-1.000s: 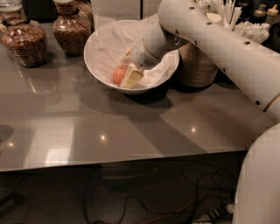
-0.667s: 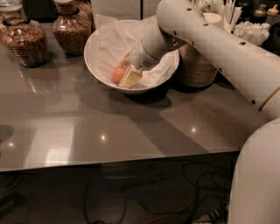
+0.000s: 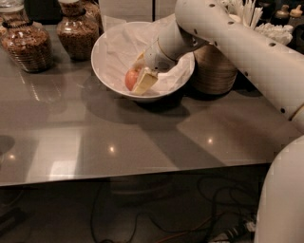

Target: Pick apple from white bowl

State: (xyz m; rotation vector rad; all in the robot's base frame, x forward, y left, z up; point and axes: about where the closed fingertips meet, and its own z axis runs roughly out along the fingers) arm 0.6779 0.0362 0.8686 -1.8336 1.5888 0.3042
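The white bowl (image 3: 110,71) stands at the back middle of the grey table, lined with crumpled white paper. The reddish-orange apple (image 3: 130,79) lies in the bowl's front part, towards its left. My gripper (image 3: 140,76) reaches down into the bowl from the right and sits right against the apple's right side, covering part of it. The white arm (image 3: 228,38) crosses over the bowl's right rim.
Two glass jars of brown snacks (image 3: 27,45) (image 3: 76,31) stand at the back left. A stack of brown disposable bowls (image 3: 213,71) stands just right of the white bowl, with utensils (image 3: 247,12) behind. The table's front edge (image 3: 118,178) has cables below it.
Hardly anything differs. The gripper stays down in the bowl at the apple, and the apple has shifted slightly.
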